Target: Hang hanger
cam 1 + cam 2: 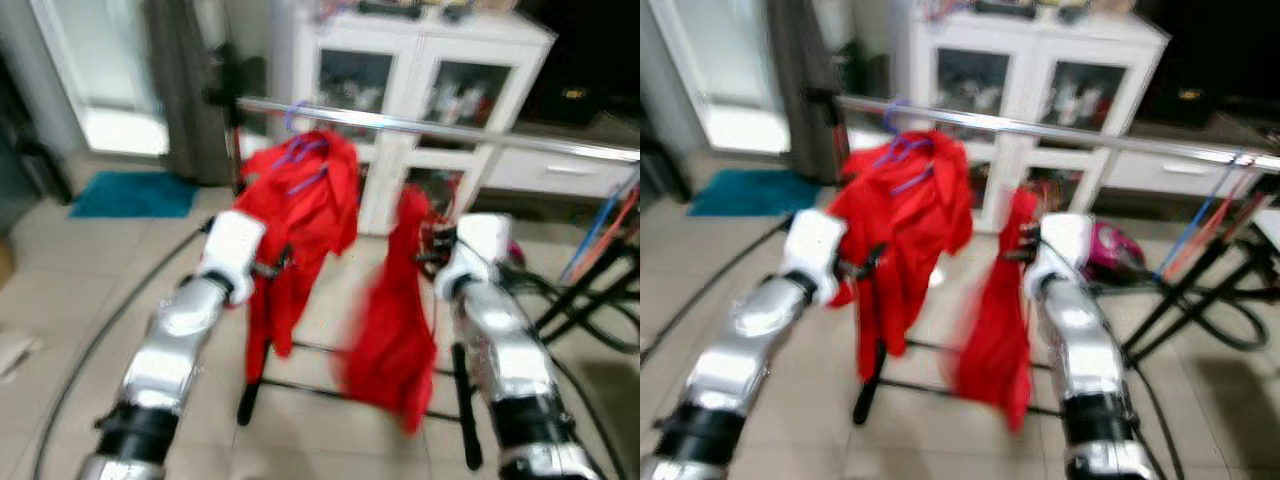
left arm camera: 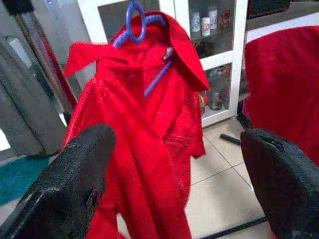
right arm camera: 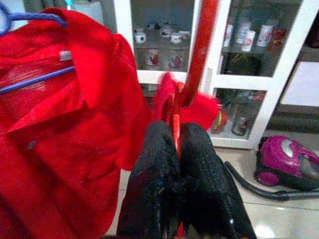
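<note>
A red shirt [image 1: 305, 200] on a blue hanger [image 2: 134, 22] hangs from the silver rail [image 1: 450, 130] of a clothes rack. My left gripper [image 2: 174, 164] is open just in front of that shirt, its fingers [image 2: 79, 169] spread wide with nothing between them. My right gripper [image 3: 175, 144] is shut on a red hanger [image 3: 199, 55], held below the rail to the right of the hung shirt. A second red garment [image 1: 392, 330] droops from that hanger, blurred.
Behind the rack stands a white cabinet [image 1: 420, 60] with glass doors. A pink vacuum cleaner [image 3: 289, 162] and its hose lie on the tiled floor to the right. The rack's black base [image 1: 350, 390] sits ahead, and a teal mat [image 1: 135, 195] lies at the left.
</note>
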You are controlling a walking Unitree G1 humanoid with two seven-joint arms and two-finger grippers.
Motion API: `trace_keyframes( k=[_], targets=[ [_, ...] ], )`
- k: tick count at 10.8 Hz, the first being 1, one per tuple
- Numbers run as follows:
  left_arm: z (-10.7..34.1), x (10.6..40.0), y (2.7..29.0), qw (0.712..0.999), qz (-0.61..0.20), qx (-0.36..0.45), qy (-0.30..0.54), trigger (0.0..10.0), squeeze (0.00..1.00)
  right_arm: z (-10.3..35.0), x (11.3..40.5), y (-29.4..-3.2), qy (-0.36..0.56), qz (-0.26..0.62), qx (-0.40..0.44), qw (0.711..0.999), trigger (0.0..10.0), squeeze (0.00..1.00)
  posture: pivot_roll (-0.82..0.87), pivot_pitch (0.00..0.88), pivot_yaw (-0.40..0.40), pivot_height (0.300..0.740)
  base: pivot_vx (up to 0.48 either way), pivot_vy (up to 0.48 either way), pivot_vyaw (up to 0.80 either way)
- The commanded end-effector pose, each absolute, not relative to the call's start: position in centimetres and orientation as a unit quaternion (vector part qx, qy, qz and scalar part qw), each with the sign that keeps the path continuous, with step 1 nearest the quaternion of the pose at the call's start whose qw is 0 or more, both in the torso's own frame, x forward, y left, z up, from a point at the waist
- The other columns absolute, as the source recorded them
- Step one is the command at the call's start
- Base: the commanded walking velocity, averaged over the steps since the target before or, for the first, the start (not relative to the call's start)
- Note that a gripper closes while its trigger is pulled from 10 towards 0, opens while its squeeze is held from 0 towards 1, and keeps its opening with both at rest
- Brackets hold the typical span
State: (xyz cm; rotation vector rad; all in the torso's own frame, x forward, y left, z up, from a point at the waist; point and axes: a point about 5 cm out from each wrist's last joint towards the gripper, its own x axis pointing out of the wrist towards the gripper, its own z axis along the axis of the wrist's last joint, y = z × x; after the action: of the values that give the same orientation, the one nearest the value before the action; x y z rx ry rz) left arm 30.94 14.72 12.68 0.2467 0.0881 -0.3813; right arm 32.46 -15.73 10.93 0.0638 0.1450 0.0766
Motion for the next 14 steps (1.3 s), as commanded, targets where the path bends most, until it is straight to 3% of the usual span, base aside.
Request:
trace_keyframes(
  k=[1, 3, 5, 7, 9, 10, 11, 12, 14],
  targets=[
    [13.0, 31.0, 13.9, 0.971, -0.203, 0.123, 0.036, 10.0, 1.00, 12.0, 32.9, -17.1, 0.049, 0.019, 0.031, 0.998, 10.0, 0.00, 0.10, 0.000, -0.036, 0.740, 0.364, 0.000, 0.00],
    [13.0, 30.9, 13.7, 0.968, -0.217, 0.125, 0.035, 10.0, 1.00, 13.1, 33.1, -17.4, 0.016, 0.004, 0.045, 0.999, 10.0, 0.00, 0.10, 0.000, -0.035, 0.740, 0.358, 0.000, 0.00],
    [13.4, 30.3, 13.0, 0.959, -0.259, 0.117, 0.018, 10.0, 0.98, 15.1, 33.1, -17.7, -0.053, 0.004, 0.072, 0.996, 10.0, 0.00, 0.10, 0.000, -0.035, 0.740, 0.000, 0.000, 0.00],
    [13.8, 30.4, 12.8, 0.954, -0.275, 0.119, 0.011, 10.0, 0.95, 15.6, 33.7, -18.2, -0.057, -0.004, 0.081, 0.995, 10.0, 0.00, 0.09, 0.000, -0.034, 0.740, 0.000, 0.000, 0.00],
    [14.0, 30.3, 12.6, 0.943, -0.306, 0.126, 0.023, 10.0, 0.82, 15.6, 35.5, -18.1, -0.018, 0.004, 0.055, 0.998, 10.0, 0.00, 0.09, 0.000, -0.033, 0.740, 0.000, 0.000, 0.00],
    [14.3, 29.8, 12.0, 0.927, -0.353, 0.126, 0.023, 10.0, 0.70, 15.6, 36.3, -18.0, 0.009, 0.010, 0.041, 0.999, 10.0, 0.00, 0.09, 0.000, -0.035, 0.740, 0.000, 0.000, 0.00],
    [14.9, 29.3, 11.4, 0.910, -0.396, 0.117, 0.021, 10.0, 0.49, 15.9, 37.2, -18.3, 0.019, 0.007, 0.039, 0.999, 10.0, 0.00, 0.10, 0.000, -0.037, 0.740, 0.000, 0.000, 0.00],
    [15.5, 28.8, 10.8, 0.894, -0.433, 0.114, 0.020, 10.0, 0.44, 16.3, 38.2, -18.6, 0.034, 0.006, 0.033, 0.999, 10.0, 0.00, 0.10, 0.000, -0.037, 0.740, 0.000, 0.000, 0.00],
    [15.5, 29.1, 10.8, 0.895, -0.428, 0.121, 0.023, 10.0, 0.37, 17.0, 39.4, -18.9, 0.056, 0.019, 0.016, 0.998, 10.0, 0.00, 0.10, 0.000, -0.037, 0.740, 0.000, 0.000, 0.00]
  ],
)
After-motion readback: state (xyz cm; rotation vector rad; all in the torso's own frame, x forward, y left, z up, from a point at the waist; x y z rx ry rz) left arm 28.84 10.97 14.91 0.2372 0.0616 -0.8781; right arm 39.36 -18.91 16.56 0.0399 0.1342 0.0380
